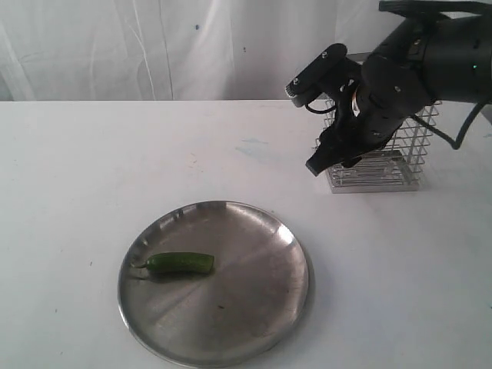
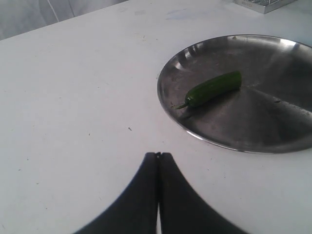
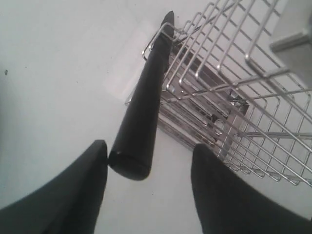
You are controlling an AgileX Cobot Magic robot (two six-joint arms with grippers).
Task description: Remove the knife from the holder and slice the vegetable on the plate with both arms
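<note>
Right wrist view: the knife point(image 3: 141, 117) is seen slanting out of the holder point(image 3: 234, 97) (butt toward the wide-parted right gripper point(image 3: 149, 148), unheld); the left gripper point(image 2: 157, 155) is closed, empty.

Left gripper point(image 2: 157, 156) fully closed, dark jaws pressed flat together, right arm point(image 1: 438, 54) extended in from the upper right in the exterior view, wrist bent downward, right gripper point(image 3: 148, 148) spread wide, jaws well apart, tips angled down.

the right arm point(image 1: 430, 54) is covering much of the holder point(image 1: 384, 169) near the far right edge of the tabletop point(image 1: 77, 192), hiding the knife point(image 3: 141, 122) there; up close, its blade is disappearing behind the wires. the plate point(image 2: 204, 131) is running off the left wrist picture's edge.
</note>
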